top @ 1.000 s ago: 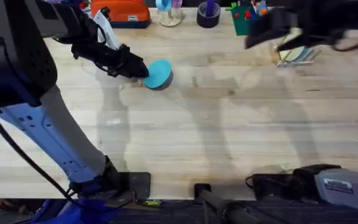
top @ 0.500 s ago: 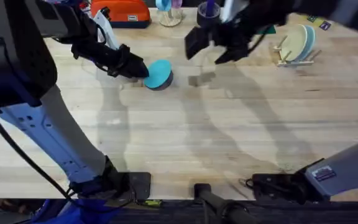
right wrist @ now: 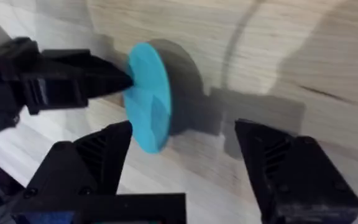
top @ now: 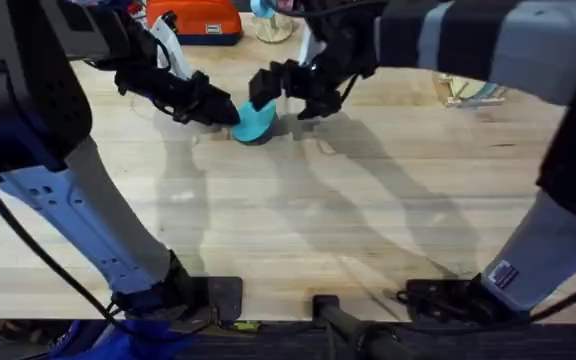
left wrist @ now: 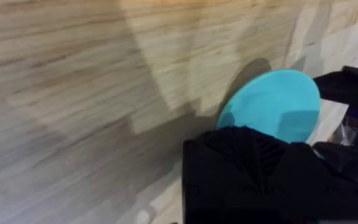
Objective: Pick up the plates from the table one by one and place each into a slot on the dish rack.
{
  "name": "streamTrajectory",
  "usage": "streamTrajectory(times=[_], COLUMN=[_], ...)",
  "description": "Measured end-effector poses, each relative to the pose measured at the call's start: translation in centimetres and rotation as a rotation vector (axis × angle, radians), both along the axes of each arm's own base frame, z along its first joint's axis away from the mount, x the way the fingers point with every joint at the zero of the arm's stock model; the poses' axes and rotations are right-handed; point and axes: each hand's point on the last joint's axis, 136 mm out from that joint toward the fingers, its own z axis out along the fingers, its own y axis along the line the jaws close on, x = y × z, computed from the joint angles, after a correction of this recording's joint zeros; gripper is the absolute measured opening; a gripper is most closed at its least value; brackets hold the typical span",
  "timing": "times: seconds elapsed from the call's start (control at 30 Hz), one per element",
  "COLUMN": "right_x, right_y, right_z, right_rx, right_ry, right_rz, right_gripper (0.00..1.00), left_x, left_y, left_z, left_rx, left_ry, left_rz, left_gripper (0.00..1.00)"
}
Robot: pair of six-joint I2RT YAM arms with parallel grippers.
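While the left gripper (top: pixel 230 112) grasps one edge of a sky-blue plate (top: pixel 256 120) and holds it tipped on its rim at the far middle of the bench (top: pixel 368 230), the right gripper (top: pixel 286 92) has reached across from the right and stands just beside the plate's other side. In the right wrist view the right gripper's (right wrist: pixel 185 168) two black fingers (right wrist: pixel 92 162) are spread wide apart, released, with the plate (right wrist: pixel 148 96) ahead of the gap between them and nothing yet held. The left gripper (right wrist: pixel 126 79) shows there as a dark tip pinched on the plate's edge.

Progress, as a judgement: this looks like a hand-over, the plate lifted from flat but not yet carried to the rack (top: pixel 468 92). The rack stands at the far right, well apart from the plate and largely hidden behind the right arm; pale plate-like edges seem to sit in it, though how many slots are filled cannot be told. What remains is for the right gripper to close on the plate, for the left to let go, and for the plate to be slotted.

The plate (left wrist: pixel 275 102) is a small, plain, round, thin disc of uniform sky-blue, unmarked, casting a dark shadow on the pale planks.
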Motion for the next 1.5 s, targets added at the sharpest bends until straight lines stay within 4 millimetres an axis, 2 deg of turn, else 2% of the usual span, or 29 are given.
streamTrajectory(times=[0.27, 0.43, 0.5, 0.57, 0.63, 0.8, 0.83, 0.9, 1.33, 1.43, 1.5], right_x=[0.6, 0.8, 0.8, 0.9, 0.8, 0.7, 1.0, 1.2, 1.0, 0.7, 0.7], right_y=[2.9, 3.2, 3.2, 3.2, 3.2, 3.4, 3.7, 4.0, 4.5, 4.8, 4.9], right_z=[-0.7, -1.4, -1.5, -1.7, -2.0, -2.0, -1.2, -0.5, -0.1, 0.0, 0.0], right_rx=[0.065, 0.073, 0.075, 0.076, 0.073, 0.091, 0.115, 0.132, 0.159, 0.161, 0.157], right_ry=[-0.014, 0.010, 0.018, 0.026, 0.038, 0.058, 0.050, 0.038, 0.024, 0.012, -0.009], right_rz=[-0.038, -0.069, -0.082, -0.092, -0.101, -0.106, -0.103, -0.097, -0.039, -0.007, 0.023], right_gripper=[0.993, 0.985, 0.944, 0.830, 0.670, 0.085, 0.047, 0.037, 0.028, 0.029, 0.028], left_x=[0.0, 0.0, 0.0, 0.0, 0.0, 0.0, 0.0, 0.1, -0.7, -1.7, -2.3], left_y=[0.0, 0.0, 0.0, 0.0, 0.0, 0.0, 0.0, 0.0, 0.1, 0.4, 0.7], left_z=[0.0, 0.0, 0.0, 0.0, 0.0, 0.0, 0.0, 0.1, 0.5, 1.1, 2.3], left_rx=[0.000, 0.000, 0.000, 0.000, 0.000, 0.000, -0.002, -0.009, 0.011, 0.065, 0.103], left_ry=[0.000, 0.000, 0.000, 0.000, 0.000, -0.002, -0.002, -0.005, -0.025, -0.017, -0.029], left_rz=[0.000, 0.000, 0.000, 0.000, 0.000, 0.000, 0.002, 0.004, -0.055, -0.077, -0.087], left_gripper=[0.041, 0.041, 0.041, 0.041, 0.041, 0.041, 0.041, 0.041, 0.041, 0.041, 0.041])
